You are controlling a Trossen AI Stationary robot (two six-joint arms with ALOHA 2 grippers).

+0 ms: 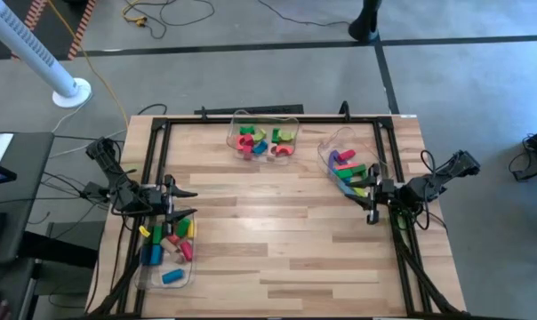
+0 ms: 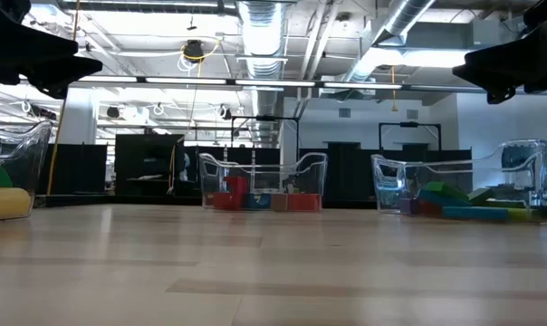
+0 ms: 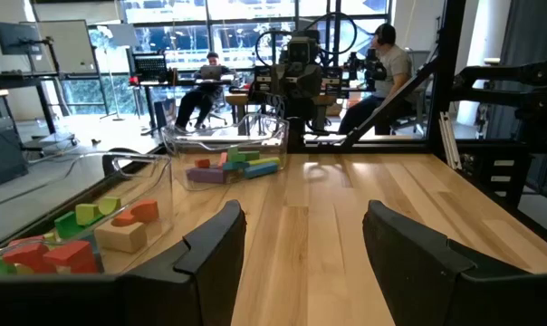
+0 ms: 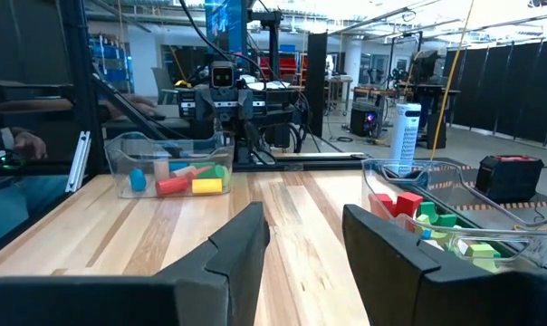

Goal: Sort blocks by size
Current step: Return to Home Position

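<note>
Left gripper [image 1: 185, 203] hung spread and empty at the table's [image 1: 277, 240] 9 o'clock, above the left bin's [image 1: 153, 283] rim. Right gripper [image 1: 372, 201], likewise spread and empty, hung at 3 o'clock. Blocks [image 1: 284, 136] lay in three clear bins. One blue cylinder [image 1: 172, 276] lay flat, its long axis running 3-to-9.

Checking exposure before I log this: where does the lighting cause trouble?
Low view: bright ceiling lights turn the left arm and right arm into backlit silhouettes. Left wrist view: bright windows glare beyond the table. High view: table evenly lit.
</note>
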